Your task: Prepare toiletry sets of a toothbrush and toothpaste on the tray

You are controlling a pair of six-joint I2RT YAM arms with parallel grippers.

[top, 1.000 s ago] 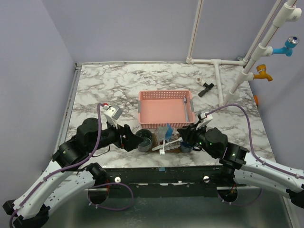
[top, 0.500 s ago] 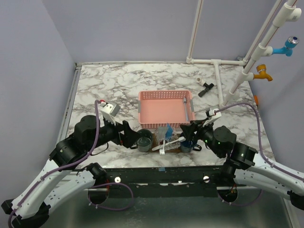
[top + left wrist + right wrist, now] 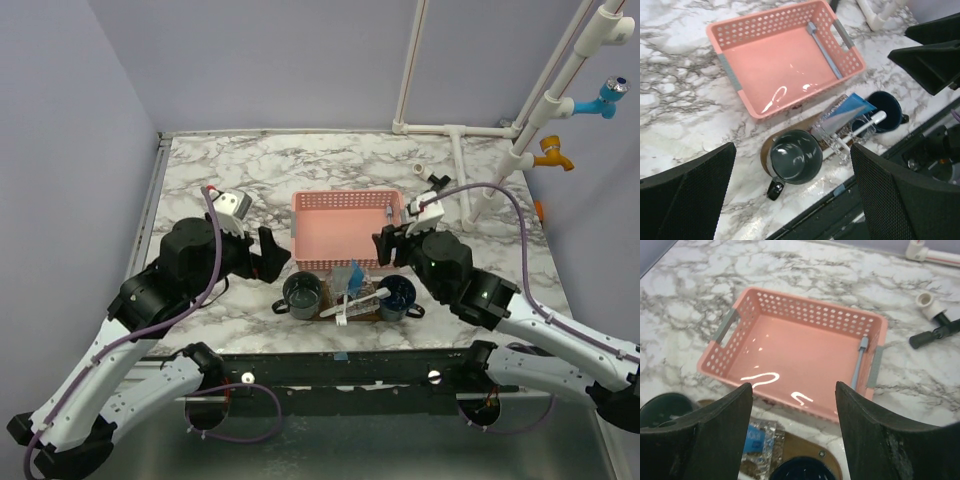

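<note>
The tray (image 3: 766, 146) is a dark brown board at the table's front edge, just ahead of the pink basket (image 3: 345, 197). A white toothbrush (image 3: 865, 124) in clear wrap lies across it, and so does a blue and silver packet (image 3: 845, 111); whether that packet is the toothpaste I cannot tell. A grey-green mug (image 3: 792, 156) stands on the tray's left end and a dark blue mug (image 3: 885, 106) on its right end. My left gripper (image 3: 270, 262) hangs open above the left mug. My right gripper (image 3: 385, 245) is open and empty over the basket's front wall (image 3: 790, 407).
A grey-blue stick (image 3: 857, 365) lies along the right inner wall of the basket (image 3: 810, 302). White pipes (image 3: 460, 150) and a black fitting (image 3: 433, 185) sit at the back right. The table's front edge (image 3: 840, 192) runs just beyond the tray.
My right gripper has opened, risen from the dark blue mug and drawn back toward the basket. The left arm has lifted slightly and stayed open.
</note>
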